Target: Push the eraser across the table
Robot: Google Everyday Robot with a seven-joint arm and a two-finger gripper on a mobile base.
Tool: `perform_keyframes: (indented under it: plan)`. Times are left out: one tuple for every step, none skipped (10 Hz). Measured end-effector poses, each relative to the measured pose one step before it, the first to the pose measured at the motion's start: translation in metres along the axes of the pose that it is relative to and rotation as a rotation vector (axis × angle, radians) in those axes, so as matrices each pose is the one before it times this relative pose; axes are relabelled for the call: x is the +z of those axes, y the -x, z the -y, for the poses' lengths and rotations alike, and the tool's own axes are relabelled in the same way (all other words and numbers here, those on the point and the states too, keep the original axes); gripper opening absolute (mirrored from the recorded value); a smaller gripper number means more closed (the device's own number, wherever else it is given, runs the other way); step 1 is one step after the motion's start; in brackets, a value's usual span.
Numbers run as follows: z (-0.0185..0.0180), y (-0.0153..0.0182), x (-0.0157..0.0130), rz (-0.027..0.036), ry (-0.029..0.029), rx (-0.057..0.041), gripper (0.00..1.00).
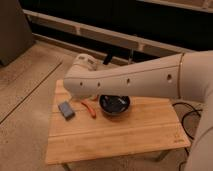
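The table (125, 132) is a small low one with a light wooden plank top. My white arm (130, 80) reaches across its far side from the right, and its bend (82, 75) hangs over the far left corner. My gripper is hidden behind the arm there. No small black eraser shows; it is hidden or out of view.
A blue-grey rectangular pad (66, 110) lies at the table's left. An orange tool (90, 109) lies beside it. A black bowl (115, 105) sits in the far middle, partly under the arm. A dark wall and ledge run behind, and a cable (192, 117) lies on the floor at right.
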Motion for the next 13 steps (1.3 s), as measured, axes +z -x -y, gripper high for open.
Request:
perform_keyframes:
  plan:
    - [-0.00122, -0.00002, -0.00014, -0.00013, 0.00077, -0.00221, 0.65]
    - [0.00075, 0.00026, 0.00002, -0.00024, -0.00198, 0.00023, 0.65]
    - [0.01421, 0.00359, -0.0021, 0.00154, -0.01656, 0.02474, 0.65]
    - [0.02138, 0.00416, -0.00274, 0.00349, -0.02924, 0.02997, 0.65]
    - [0.02669, 0.0051, -0.00456, 0.00735, -0.03521, 0.04207, 0.65]
    - [0.02132, 0.00399, -0.00384, 0.00548, -0.03036, 0.03178, 0.65]
    - [0.00982, 0.00177, -0.0008, 0.00196, -0.01222, 0.0151, 0.65]
    - [0.02349, 0.00555, -0.00111, 0.00751, -0.02523, 0.03605, 0.65]
    - [0.01386, 0.00522, 0.00169, 0.00739, -0.0092, 0.02246, 0.65]
    - [0.00707, 0.00728, 0.00281, 0.01463, 0.01551, 0.02612, 0.65]
    - [0.00967, 0.005, 0.0021, 0.00829, 0.00406, 0.02877, 0.65]
    - [0.0046, 0.00204, 0.00038, 0.00352, 0.00006, 0.0115, 0.65]
    - [-0.00451, -0.00079, 0.0, -0.00116, 0.00476, -0.0055, 0.65]
